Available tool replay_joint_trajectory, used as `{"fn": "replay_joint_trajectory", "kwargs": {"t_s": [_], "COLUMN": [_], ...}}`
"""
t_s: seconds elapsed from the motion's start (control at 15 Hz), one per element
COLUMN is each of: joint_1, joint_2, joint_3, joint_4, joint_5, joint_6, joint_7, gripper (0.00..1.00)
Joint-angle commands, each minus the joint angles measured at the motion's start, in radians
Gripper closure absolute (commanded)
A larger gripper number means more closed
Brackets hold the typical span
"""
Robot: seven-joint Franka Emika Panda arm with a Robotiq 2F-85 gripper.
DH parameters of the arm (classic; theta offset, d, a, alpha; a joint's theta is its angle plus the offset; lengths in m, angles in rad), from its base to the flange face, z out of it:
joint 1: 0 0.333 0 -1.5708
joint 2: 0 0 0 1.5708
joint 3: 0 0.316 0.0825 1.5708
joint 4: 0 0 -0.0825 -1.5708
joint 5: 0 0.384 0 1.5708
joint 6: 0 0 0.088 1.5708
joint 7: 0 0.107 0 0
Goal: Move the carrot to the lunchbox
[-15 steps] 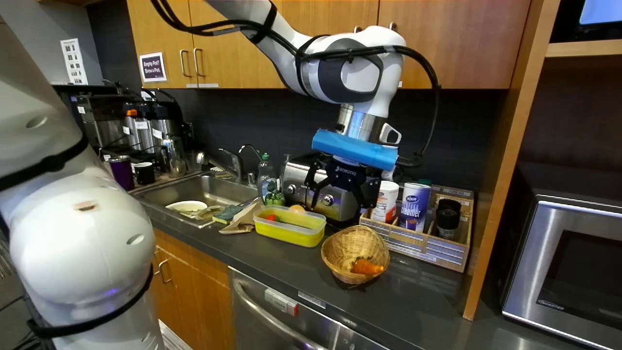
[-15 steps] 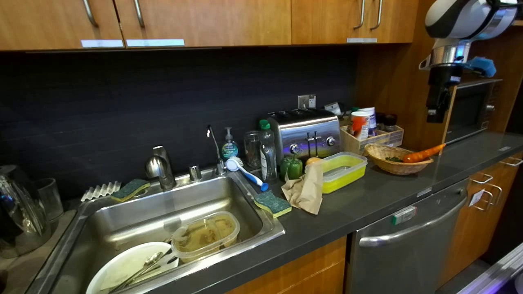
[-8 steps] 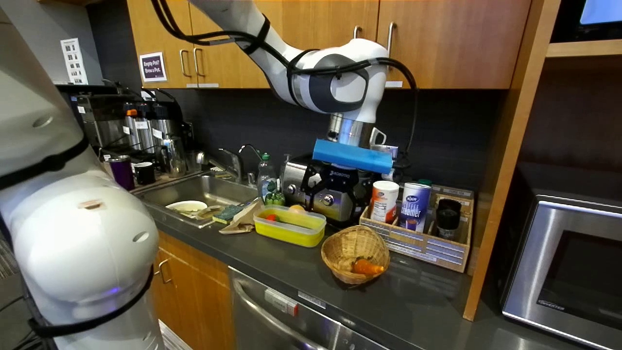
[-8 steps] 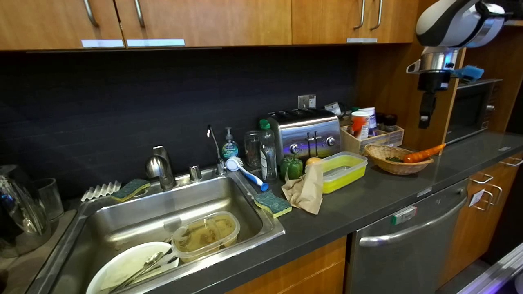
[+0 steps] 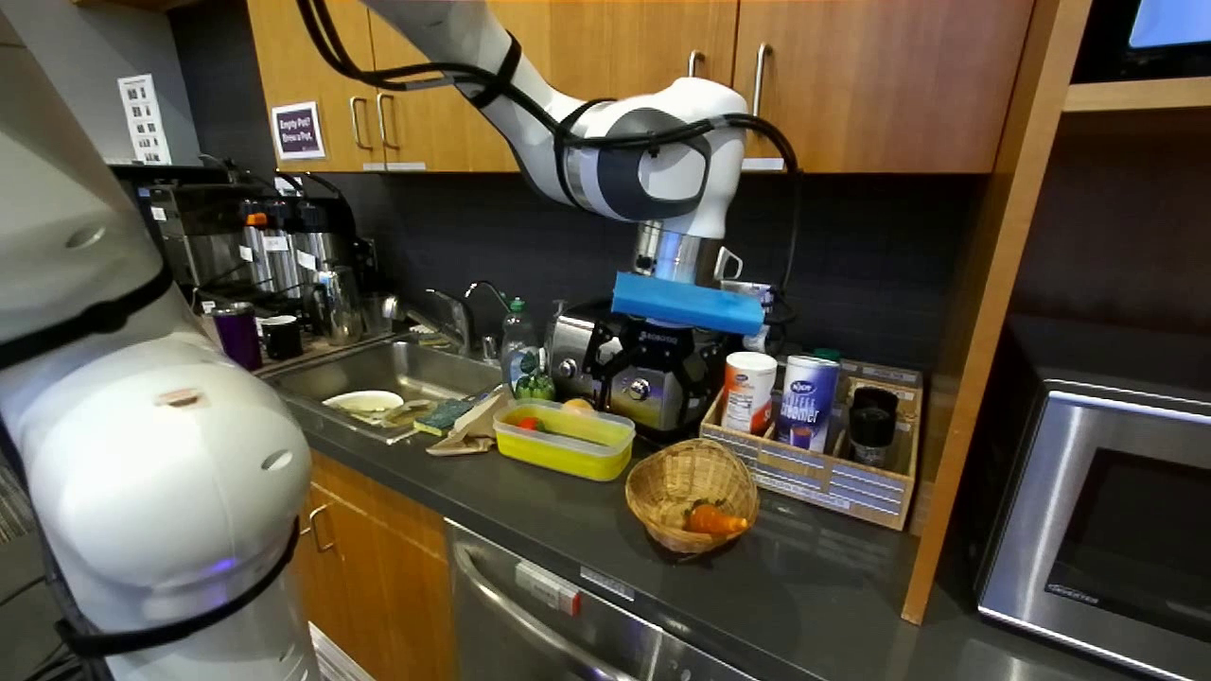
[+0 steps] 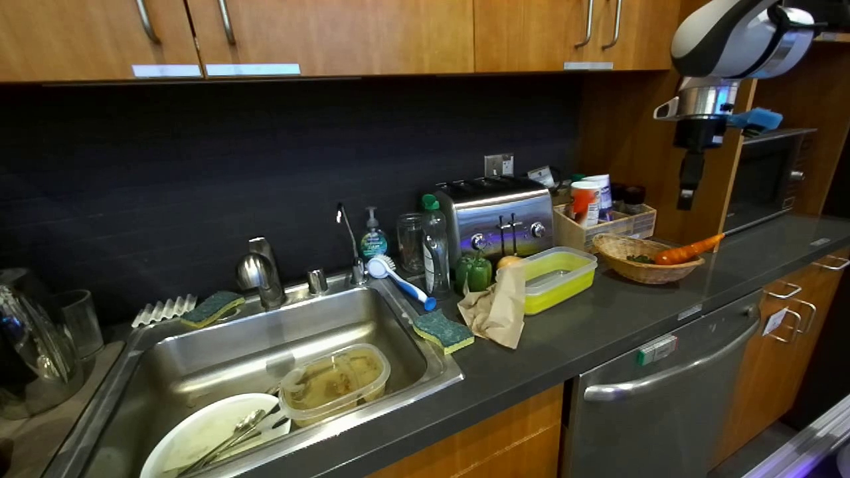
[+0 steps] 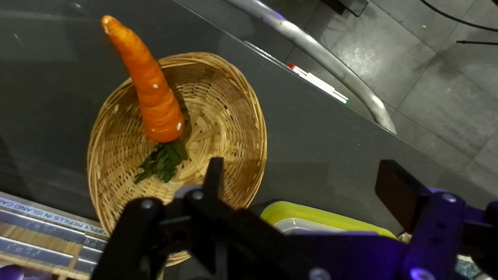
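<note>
The orange carrot (image 7: pixel 149 85) with a green leafy top lies in the round woven basket (image 7: pixel 237 116), its thin end sticking out over the rim. The carrot shows in both exterior views (image 5: pixel 716 519) (image 6: pixel 687 251). The yellow-green lunchbox (image 5: pixel 563 456) stands on the counter beside the basket; it also shows in an exterior view (image 6: pixel 559 297). In the wrist view the lunchbox (image 7: pixel 311 218) is partly hidden behind the gripper. My gripper (image 7: pixel 301 171) is open and empty, above the counter. In the wrist view one finger overlaps the basket's edge; the other is over bare counter.
A toaster (image 6: pixel 501 219) and a wooden box of canisters (image 5: pixel 814 478) stand behind the basket and lunchbox. A paper bag (image 6: pixel 495 305), a green pepper (image 6: pixel 473 272) and the sink (image 6: pixel 279 318) lie beyond the lunchbox. A microwave (image 5: pixel 1097 530) stands past the wooden panel.
My gripper has come down and moved left in both exterior views, mostly in the first half second. The carrot, basket and lunchbox have not moved.
</note>
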Motion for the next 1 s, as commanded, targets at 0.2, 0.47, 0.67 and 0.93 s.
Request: {"fn": "replay_joint_trajectory", "kwargs": {"t_s": [0.2, 0.47, 0.67, 0.93], "joint_1": [-0.009, -0.009, -0.009, -0.009], "joint_2": [0.0, 0.0, 0.0, 0.0], "joint_3": [0.005, 0.005, 0.005, 0.005], "joint_4": [0.001, 0.001, 0.001, 0.001], "joint_5": [0.002, 0.002, 0.002, 0.002], "joint_6": [-0.002, -0.002, -0.002, -0.002], "joint_7": [-0.005, -0.005, -0.005, -0.005], "gripper": [0.0, 0.0, 0.0, 0.0]}}
